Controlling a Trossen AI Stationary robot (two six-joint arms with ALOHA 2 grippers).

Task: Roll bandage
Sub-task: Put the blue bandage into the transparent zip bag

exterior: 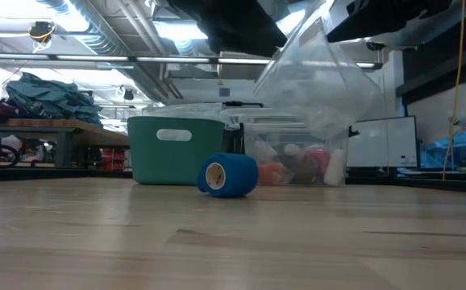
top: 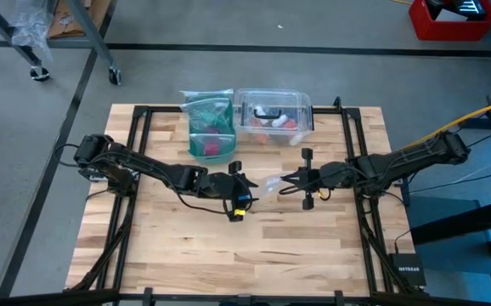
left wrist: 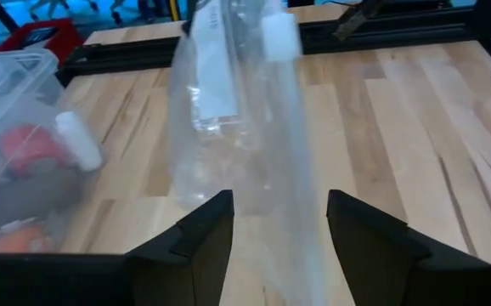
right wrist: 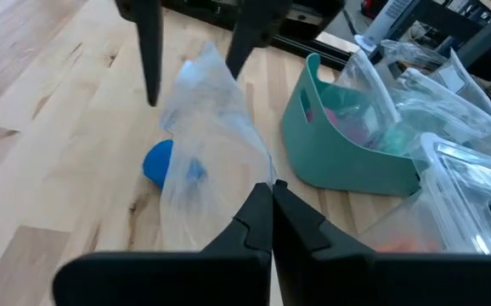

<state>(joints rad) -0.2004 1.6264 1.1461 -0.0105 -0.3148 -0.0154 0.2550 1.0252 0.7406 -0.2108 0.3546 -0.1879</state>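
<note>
The bandage (exterior: 228, 176) is a bright blue roll lying on its side on the table's middle, also seen in the high view (top: 241, 208) and the right wrist view (right wrist: 157, 161). Above it a clear zip bag (top: 268, 183) hangs in the air between my two grippers. My right gripper (right wrist: 271, 200) is shut on the bag. My left gripper (left wrist: 279, 225) stands open, one finger on either side of the bag's other end (left wrist: 245, 136). My right gripper pinches one end of the clear zip bag (right wrist: 254, 170) between its two shut fingers, coming slanting down from the table's right. The bag is lifted clear of the table and reaches toward the left gripper. My left gripper's open fingers flank the bag; whether they touch it I cannot tell.
A teal basket (top: 210, 136) and a clear plastic box (top: 273, 115) holding small items stand at the table's far edge, behind the grippers. Black frame rails (top: 135, 170) run along the table's left and right sides. Bare wood (top: 254, 255) lies toward the near edge.
</note>
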